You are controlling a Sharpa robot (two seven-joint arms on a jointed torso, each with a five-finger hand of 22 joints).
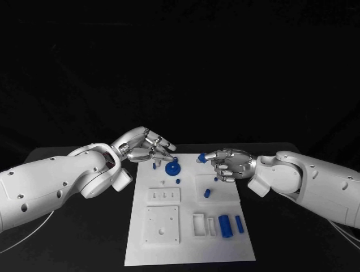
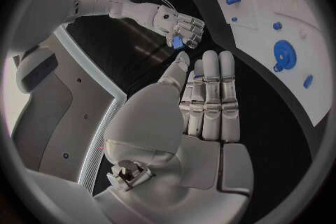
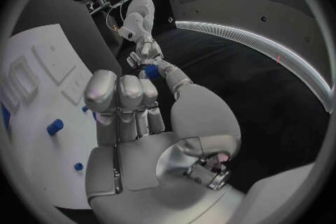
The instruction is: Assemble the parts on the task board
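Both hands over the task board's far edge.

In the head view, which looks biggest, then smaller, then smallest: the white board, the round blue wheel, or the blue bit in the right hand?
1. Task board
2. Round blue wheel
3. Blue piece held by the right hand, partly hidden by fingers.

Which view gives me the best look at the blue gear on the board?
The left wrist view: the blue gear lies face-on and unobstructed on the task board. The head view shows it smaller, just below the left hand. In the right wrist view I cannot make it out.
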